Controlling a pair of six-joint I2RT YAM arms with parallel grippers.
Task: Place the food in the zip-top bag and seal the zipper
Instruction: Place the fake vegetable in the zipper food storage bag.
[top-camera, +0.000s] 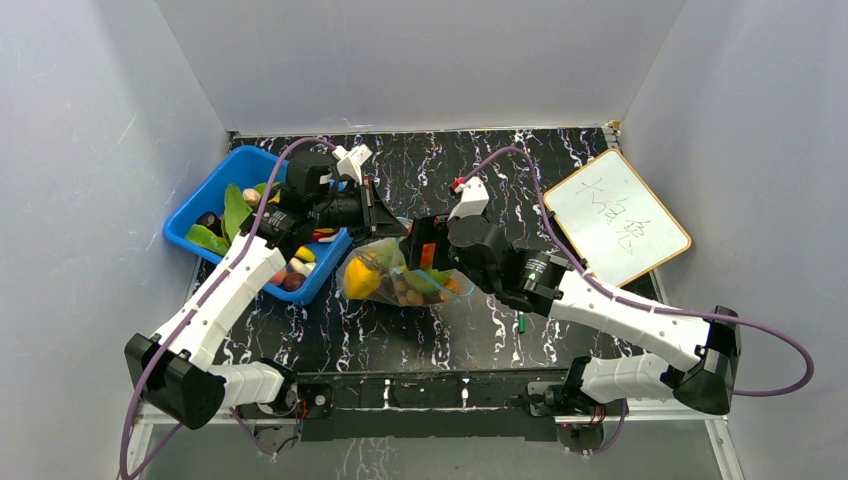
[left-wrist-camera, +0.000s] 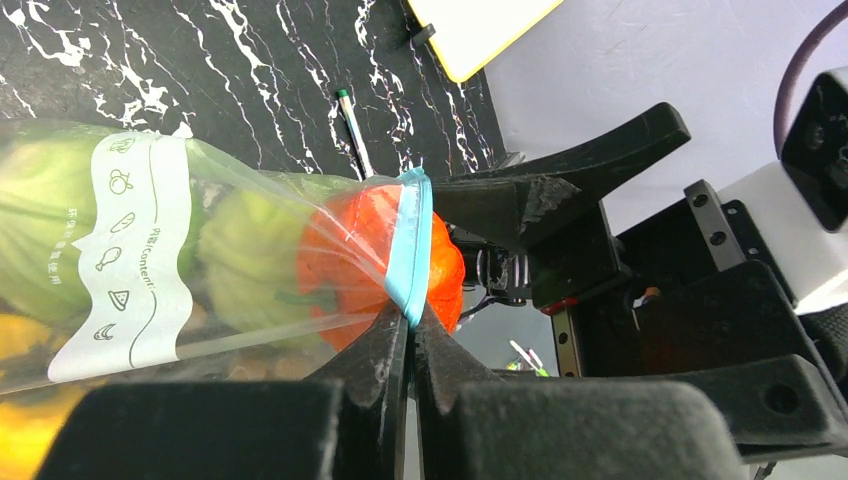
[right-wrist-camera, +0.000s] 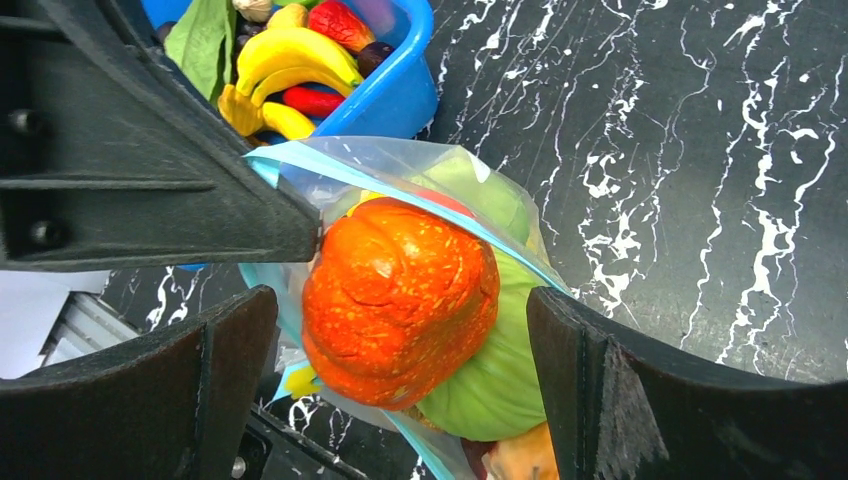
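Although it hung above the desk stuffed with food, the zip-top bag looked light, soft and slippery; the right pincer gaped wide around the orange pumpkin at its mouth, while the left pincer pinched the stiffer teal zipper, likely the surest hold.

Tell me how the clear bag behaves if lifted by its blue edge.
Probably floppy: the zip-top bag is thin, crinkled film, so it should sag below the zipper. Likely bottom-heavy, food bulging inside. The orange piece sits at the mouth and may fall out.
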